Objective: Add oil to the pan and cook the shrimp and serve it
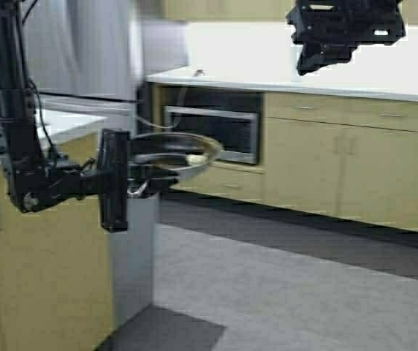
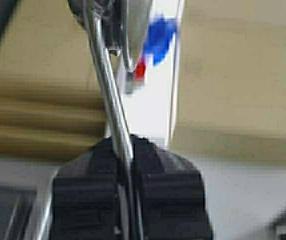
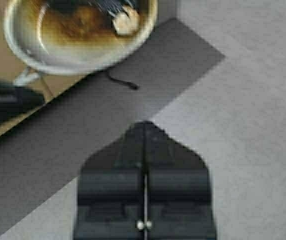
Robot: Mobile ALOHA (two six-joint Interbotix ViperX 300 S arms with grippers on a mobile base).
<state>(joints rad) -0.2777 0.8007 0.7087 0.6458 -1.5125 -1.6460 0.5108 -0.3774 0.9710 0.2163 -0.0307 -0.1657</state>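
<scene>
Aloft over grey kitchen floor (image 1: 282, 292), left jaws clamp the pan (image 1: 166, 155) holding 1 shrimp (image 1: 196, 159); right jaws closed.

- Built-in oven (image 1: 213, 133): steel-fronted, with a dark window, set in the lower cabinetry.
- Countertop (image 1: 326, 73): pale, running above the oven.
- Wooden cabinets (image 1: 348, 164): light fronts with drawers, right of the oven.
- Grey floor (image 1: 297, 292): crossed by a darker strip (image 3: 108, 120) along the cabinet base.
- Small dark item (image 3: 123, 82): lying on the strip; cannot tell what.
</scene>
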